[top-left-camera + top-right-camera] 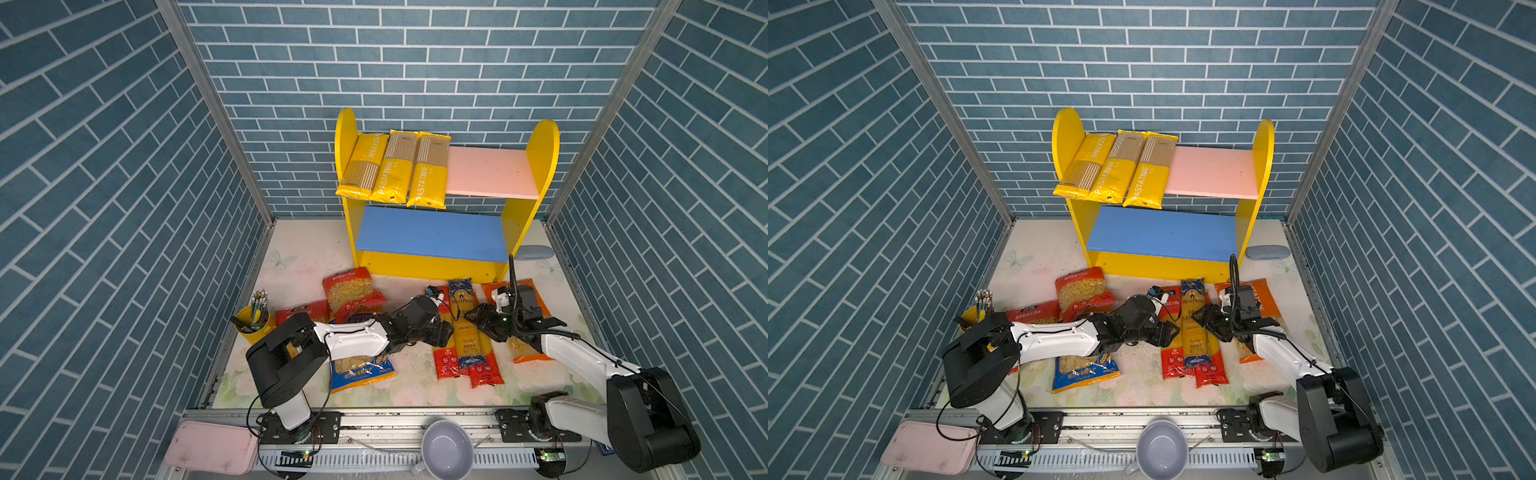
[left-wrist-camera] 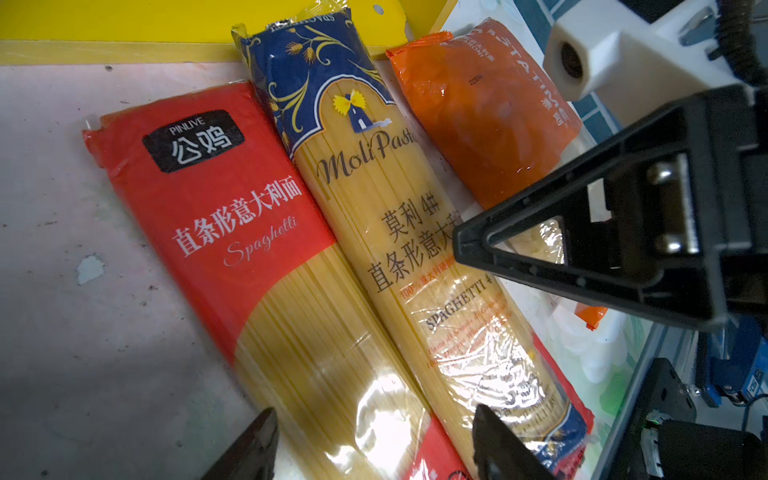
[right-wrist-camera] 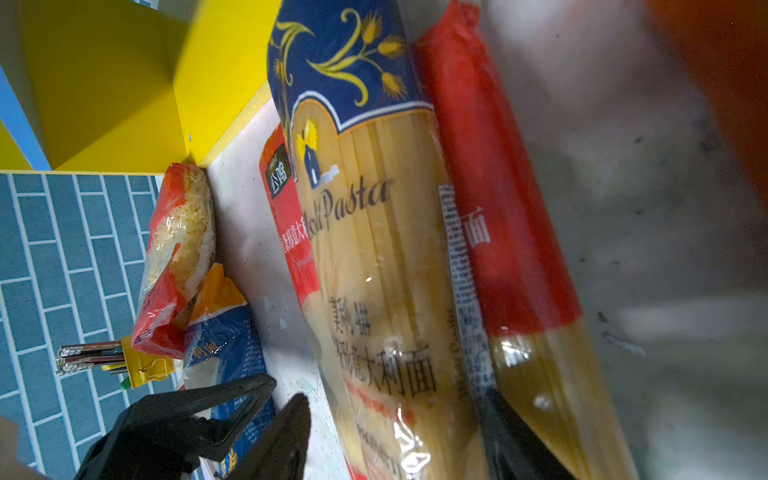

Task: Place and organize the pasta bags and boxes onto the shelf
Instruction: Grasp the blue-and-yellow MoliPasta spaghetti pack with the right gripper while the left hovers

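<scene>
Three yellow PASTATIME packs (image 1: pixel 392 172) lie side by side on the left of the shelf's (image 1: pixel 540 158) pink upper board (image 1: pixel 490 170). A yellow cup (image 1: pixel 268 327) at the near left holds pens (image 1: pixel 259 305). On the table (image 1: pixel 291 257), the right gripper's (image 3: pixel 397 395) jaws straddle the dark-blue spaghetti pack (image 3: pixel 374 208); whether they pinch it I cannot tell. The left gripper (image 2: pixel 374 409) hangs released over the red spaghetti pack (image 2: pixel 249 208) beside it.

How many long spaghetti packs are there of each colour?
Yellow packs, on the shelf: 3
Red packs, on the table: 2
Dark-blue pack, lying between the red ones: 1
Total: 6
</scene>
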`<state>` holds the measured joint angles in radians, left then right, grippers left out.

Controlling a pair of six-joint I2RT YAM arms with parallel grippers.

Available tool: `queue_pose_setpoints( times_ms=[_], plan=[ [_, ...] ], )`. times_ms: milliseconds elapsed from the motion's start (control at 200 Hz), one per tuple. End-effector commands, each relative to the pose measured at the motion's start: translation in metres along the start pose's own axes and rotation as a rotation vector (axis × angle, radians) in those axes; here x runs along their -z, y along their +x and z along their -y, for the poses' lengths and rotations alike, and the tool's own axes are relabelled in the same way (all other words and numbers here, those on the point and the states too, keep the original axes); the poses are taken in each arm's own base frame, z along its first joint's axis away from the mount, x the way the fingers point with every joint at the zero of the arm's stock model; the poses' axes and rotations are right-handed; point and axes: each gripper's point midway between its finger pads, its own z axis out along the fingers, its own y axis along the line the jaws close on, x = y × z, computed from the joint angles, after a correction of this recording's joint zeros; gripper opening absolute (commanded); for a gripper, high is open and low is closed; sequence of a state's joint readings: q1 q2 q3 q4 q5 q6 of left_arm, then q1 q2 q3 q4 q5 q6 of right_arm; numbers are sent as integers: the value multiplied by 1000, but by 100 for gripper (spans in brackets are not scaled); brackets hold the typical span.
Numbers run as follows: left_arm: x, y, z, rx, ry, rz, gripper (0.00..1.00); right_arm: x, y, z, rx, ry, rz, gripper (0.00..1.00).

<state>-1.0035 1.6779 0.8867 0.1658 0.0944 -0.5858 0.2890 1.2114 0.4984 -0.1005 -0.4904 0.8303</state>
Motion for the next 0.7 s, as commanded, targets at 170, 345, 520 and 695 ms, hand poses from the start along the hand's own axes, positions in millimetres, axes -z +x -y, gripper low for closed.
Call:
queue_pose_setpoints(
  times_ms=[170, 345, 520, 695],
  plan=[
    [-4, 5, -4, 4, -9, -5, 74, -12, 13, -1, -8, -45, -62, 62],
    [-5, 1, -8, 72, 20, 27, 74, -4, 1, -29, 27, -110, -35, 59],
    [-11, -3, -11, 179, 74, 50, 75, -21, 15, 8, 55, 20, -91, 59],
    [-16, 4, -18, 215, 58, 37, 79, -30, 21, 8, 32, -12, -116, 58]
  ],
)
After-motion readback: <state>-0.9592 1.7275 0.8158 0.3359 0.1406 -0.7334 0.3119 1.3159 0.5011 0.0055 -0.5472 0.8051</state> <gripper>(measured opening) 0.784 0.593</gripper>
